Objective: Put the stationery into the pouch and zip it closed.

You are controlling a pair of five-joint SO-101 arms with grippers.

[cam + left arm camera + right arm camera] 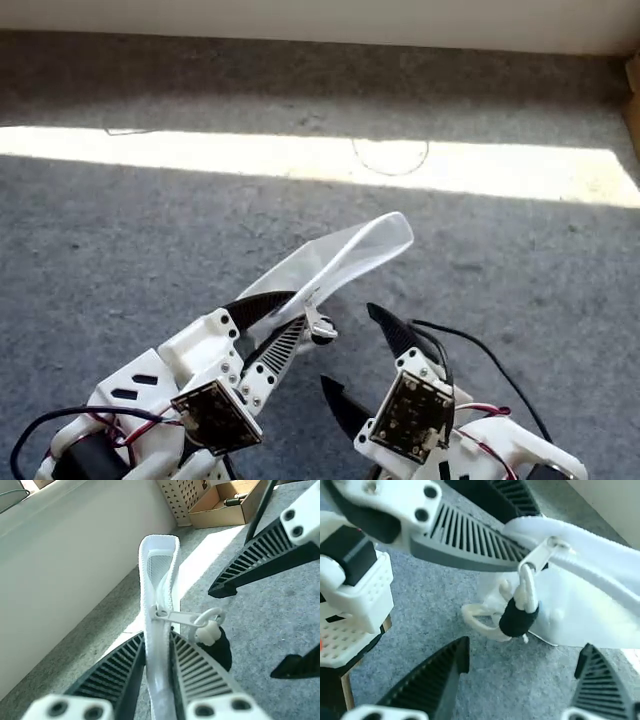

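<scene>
A white, partly see-through pouch [350, 255] is held up off the grey carpet, its zipper edge pinched by my left gripper [283, 320], which is shut on it. In the left wrist view the pouch [159, 570] stands between the ribbed fingers [197, 667], with the zipper slider [160, 613] just past them and a ring pull with a white and black bead [210, 632] hanging off it. My right gripper [360, 362] is open beside the pouch. In its own view the zipper pull [526, 587] and black bead [517, 619] hang just ahead of the right gripper [520, 687].
Grey carpet [140, 260] lies all around, with a bright strip of sunlight [250, 155] across the back. A white wall [60, 565] runs behind, and a cardboard box [225, 502] sits far off. A black cable [490, 365] trails from the right arm.
</scene>
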